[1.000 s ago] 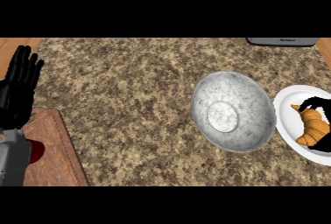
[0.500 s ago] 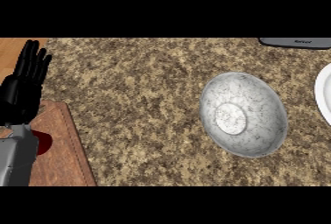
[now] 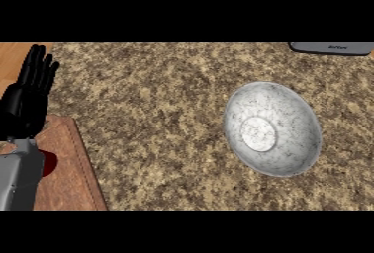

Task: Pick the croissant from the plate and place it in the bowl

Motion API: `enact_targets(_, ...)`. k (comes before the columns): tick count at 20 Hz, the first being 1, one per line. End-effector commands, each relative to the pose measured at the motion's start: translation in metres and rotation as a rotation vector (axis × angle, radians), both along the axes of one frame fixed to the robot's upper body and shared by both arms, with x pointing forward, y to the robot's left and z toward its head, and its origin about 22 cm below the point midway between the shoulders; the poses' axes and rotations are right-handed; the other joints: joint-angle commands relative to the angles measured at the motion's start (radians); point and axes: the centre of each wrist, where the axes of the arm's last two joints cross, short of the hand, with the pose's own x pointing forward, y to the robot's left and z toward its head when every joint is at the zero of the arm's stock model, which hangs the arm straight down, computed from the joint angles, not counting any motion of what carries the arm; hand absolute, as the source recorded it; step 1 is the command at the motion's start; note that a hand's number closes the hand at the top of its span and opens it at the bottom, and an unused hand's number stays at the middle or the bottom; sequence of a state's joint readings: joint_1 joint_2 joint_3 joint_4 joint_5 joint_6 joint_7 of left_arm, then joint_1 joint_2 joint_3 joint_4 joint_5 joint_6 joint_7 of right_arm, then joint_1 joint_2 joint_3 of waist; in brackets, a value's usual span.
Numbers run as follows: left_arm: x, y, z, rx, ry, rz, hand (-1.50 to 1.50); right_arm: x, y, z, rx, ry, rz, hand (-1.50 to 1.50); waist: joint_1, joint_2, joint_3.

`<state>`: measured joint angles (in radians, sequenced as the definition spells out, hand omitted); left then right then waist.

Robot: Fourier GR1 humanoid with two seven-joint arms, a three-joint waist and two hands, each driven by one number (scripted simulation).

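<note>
The bowl (image 3: 272,129) sits right of centre on the speckled brown granite surface (image 3: 153,108). It is a marbled grey-white bowl with a smooth wall and a paler round base in its middle. It looks oval from here, taller than wide, its long axis running up the view and leaning a little toward the upper left. Nothing lies inside it.

A wide stretch of bare stone lies between the bowl and the left side. There is also bare stone above the bowl, up to a dark grey flat thing (image 3: 332,48) with rounded corners, cut off by the top right edge. To the right of the bowl only a narrow strip of stone shows before the view ends.

Along the left edge a reddish wooden board (image 3: 70,168) with a raised rim lies on the surface, its inner edge slanting down toward the right. A dark red patch shows on it beside the grey forearm. Lighter wood shows in the upper left corner, past the edge of the stone.

The left hand (image 3: 25,99) stands at the left edge over the board's top corner, black, fingers (image 3: 40,64) straight and together, pointing up, holding nothing and well apart from the bowl.

The croissant, the plate and the right hand are out of view, so I cannot tell where the croissant is.
</note>
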<state>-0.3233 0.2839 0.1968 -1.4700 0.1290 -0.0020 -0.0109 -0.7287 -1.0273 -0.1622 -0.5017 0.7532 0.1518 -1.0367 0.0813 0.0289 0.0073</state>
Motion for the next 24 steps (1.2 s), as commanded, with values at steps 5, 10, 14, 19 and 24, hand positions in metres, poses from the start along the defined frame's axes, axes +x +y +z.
enact_targets(5,-0.001,0.009,-0.001,0.01,0.014,0.016,0.0,0.017,0.01,0.028,0.319,-0.011,0.306,1.5,-0.013,-0.013,-0.004)
enact_targets(10,-0.002,0.003,-0.013,-0.003,0.032,0.026,0.0,0.039,0.037,0.052,0.382,0.073,0.391,1.5,-0.026,-0.02,-0.009)
enact_targets(14,-0.006,0.004,-0.012,0.017,0.014,0.026,0.0,0.053,0.055,0.049,0.413,0.129,0.431,1.5,-0.035,-0.024,-0.008)
enact_targets(19,-0.007,0.018,-0.005,0.021,0.022,0.05,0.0,0.079,0.102,0.053,0.365,0.219,0.489,1.5,-0.047,-0.028,-0.009)
enact_targets(24,-0.007,0.022,-0.002,0.021,0.015,0.074,0.0,0.099,0.159,0.047,0.284,0.289,0.558,1.5,-0.075,-0.036,-0.009)
